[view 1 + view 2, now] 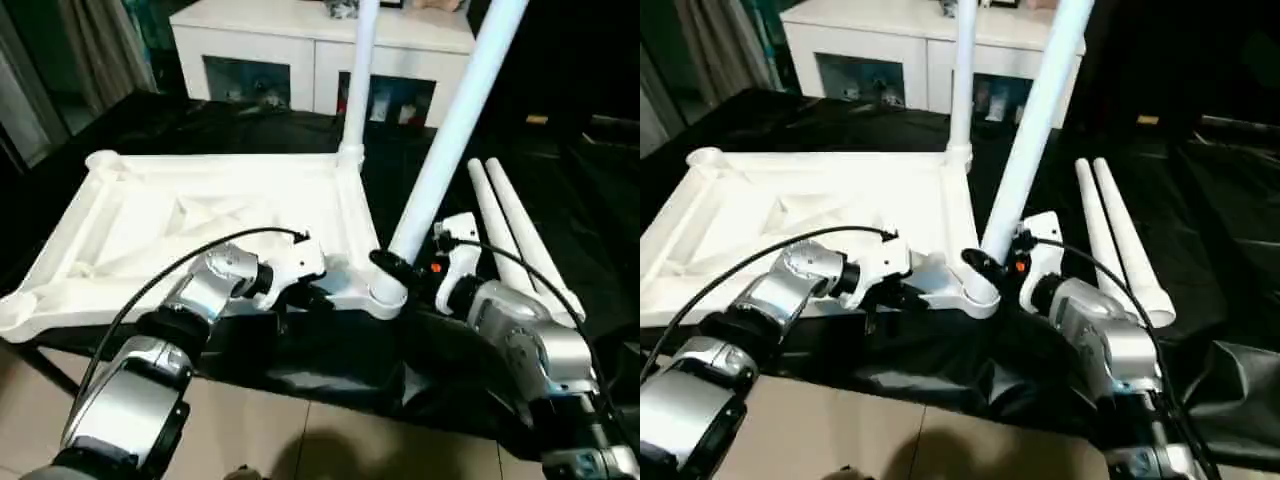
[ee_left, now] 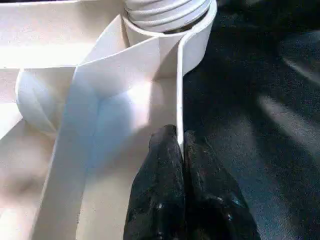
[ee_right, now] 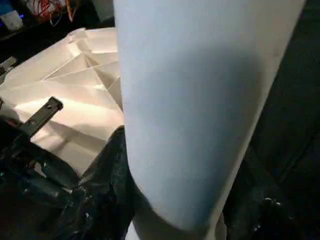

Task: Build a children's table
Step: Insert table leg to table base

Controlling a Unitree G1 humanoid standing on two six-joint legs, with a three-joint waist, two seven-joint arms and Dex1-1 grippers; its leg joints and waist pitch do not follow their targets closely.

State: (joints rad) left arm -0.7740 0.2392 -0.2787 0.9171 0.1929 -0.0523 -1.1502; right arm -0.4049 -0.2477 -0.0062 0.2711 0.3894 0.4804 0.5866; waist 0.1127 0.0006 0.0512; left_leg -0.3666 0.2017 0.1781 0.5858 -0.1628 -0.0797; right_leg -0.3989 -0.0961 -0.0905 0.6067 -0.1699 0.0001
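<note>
Lower centre: left pincer [image 2: 181, 150] pinched together on the thin rim of the upturned table top [image 1: 200, 225], which lies centre-left on the black desk [image 1: 560, 200]. Right pincer [image 1: 392, 268] clamped on a leaning leg [image 1: 450, 135] seated in the near corner socket [image 1: 385, 293]. Far socket [image 1: 350, 155]: second leg [image 1: 360, 70], upright. Right: two loose legs [image 1: 505, 225] lying side by side. Upper frame: white cabinet [image 1: 300, 40].

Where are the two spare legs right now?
In the head views the two loose legs lie side by side on the black work table, on the robot's right, just beyond the right gripper and beside the upturned tabletop.
</note>
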